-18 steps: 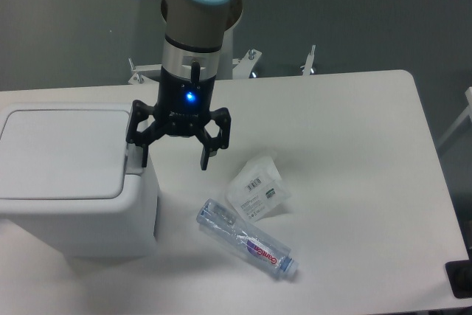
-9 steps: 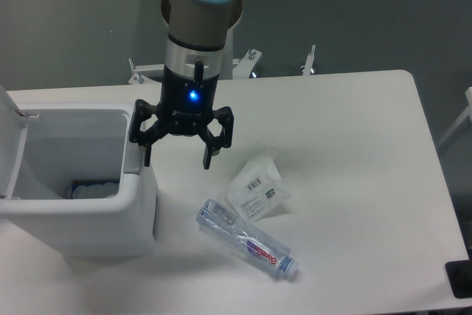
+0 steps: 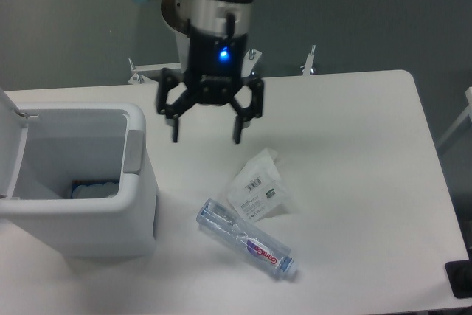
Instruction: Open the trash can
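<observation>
White plastic, boxy, rounded at the corners: the trash can (image 3: pixel 88 204) stood at the left end of the white table (image 3: pixel 354 167), its flat hinged lid (image 3: pixel 9 145) swung up at the far left edge of the view and its mouth fully exposed, with some dark blue-grey contents visible low inside. Grey push tab (image 3: pixel 133 151): seated on the right rim of the can, untouched at this moment. Black two-finger gripper (image 3: pixel 206 129), lit by a small blue lamp on its body: hung in the air to the right of the can and above the bare tabletop, jaws spread wide, holding nothing, clear of the tab and the rim. Whitish crumpled plastic wrapper with a barcode label (image 3: pixel 257 188): lay on the table near the can's right side. Clear plastic water bottle with a red-lettered label (image 3: pixel 245 240): lay on its side just in front of the wrapper. Assessment: the opening appeared complete, since the lid stood upright. For a clean finish the arm would do best to retire upward and rightward, keeping its fingers away from the tab and lid so nothing is knocked shut, and passing above the wrapper and bottle rather than sweeping through them.
</observation>
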You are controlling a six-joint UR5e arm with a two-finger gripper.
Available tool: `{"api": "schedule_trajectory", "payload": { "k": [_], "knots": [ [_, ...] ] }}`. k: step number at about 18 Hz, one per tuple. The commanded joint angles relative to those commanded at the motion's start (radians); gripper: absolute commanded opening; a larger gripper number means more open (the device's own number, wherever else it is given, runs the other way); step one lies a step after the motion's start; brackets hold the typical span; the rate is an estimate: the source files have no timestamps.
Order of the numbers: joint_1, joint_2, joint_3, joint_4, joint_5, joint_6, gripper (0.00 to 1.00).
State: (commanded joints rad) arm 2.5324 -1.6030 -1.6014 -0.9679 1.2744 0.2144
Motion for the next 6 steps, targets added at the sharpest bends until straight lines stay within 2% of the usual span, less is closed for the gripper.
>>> {"api": "schedule_trajectory", "payload": {
  "k": [3,6],
  "knots": [
    [0.023,0.000,-0.008,-0.005,0.089,0.095,1.00],
    [0.057,0.000,-0.011,-0.015,0.112,0.161,1.00]
  ]
}}
